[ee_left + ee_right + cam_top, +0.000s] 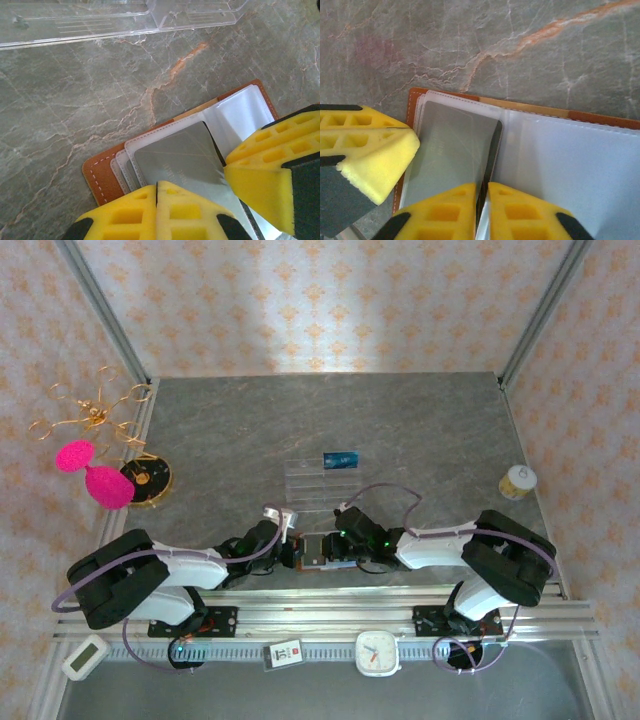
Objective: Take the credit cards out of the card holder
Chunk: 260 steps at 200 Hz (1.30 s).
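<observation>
The brown card holder (318, 552) lies open on the marble table near its front edge, with pale inner pockets (570, 165). A black credit card (452, 145) with a glossy grey sheen sits over its left half, the right edge lifted. My right gripper (484, 197) is closing on that raised edge. My left gripper (157, 192) is shut with nothing between the fingers, its tips resting on the card (185, 152) and the holder (102, 175). The right gripper's yellow fingers (265, 165) also show in the left wrist view. A blue credit card (340, 459) lies in the clear tray.
The clear plastic compartment tray (300, 480) stands just beyond the holder, its wall (100, 27) close ahead. A small yellow-topped jar (518, 481) is at the right edge. A black and gold disc (147, 480) and a pink object (100, 480) are at the left.
</observation>
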Each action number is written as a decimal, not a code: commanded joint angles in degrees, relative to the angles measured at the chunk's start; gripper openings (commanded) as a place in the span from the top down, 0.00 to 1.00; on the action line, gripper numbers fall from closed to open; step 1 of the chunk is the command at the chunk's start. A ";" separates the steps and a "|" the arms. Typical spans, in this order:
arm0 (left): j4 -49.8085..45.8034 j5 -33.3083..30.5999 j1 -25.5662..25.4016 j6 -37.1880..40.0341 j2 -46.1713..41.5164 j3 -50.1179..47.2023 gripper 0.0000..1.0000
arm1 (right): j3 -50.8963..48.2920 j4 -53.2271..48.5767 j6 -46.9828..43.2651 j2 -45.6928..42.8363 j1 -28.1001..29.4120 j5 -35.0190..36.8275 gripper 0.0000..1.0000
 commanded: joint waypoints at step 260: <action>-2.46 -0.73 -2.92 -1.11 0.68 -0.67 1.00 | -2.77 -7.23 4.79 -4.78 -0.17 10.60 0.98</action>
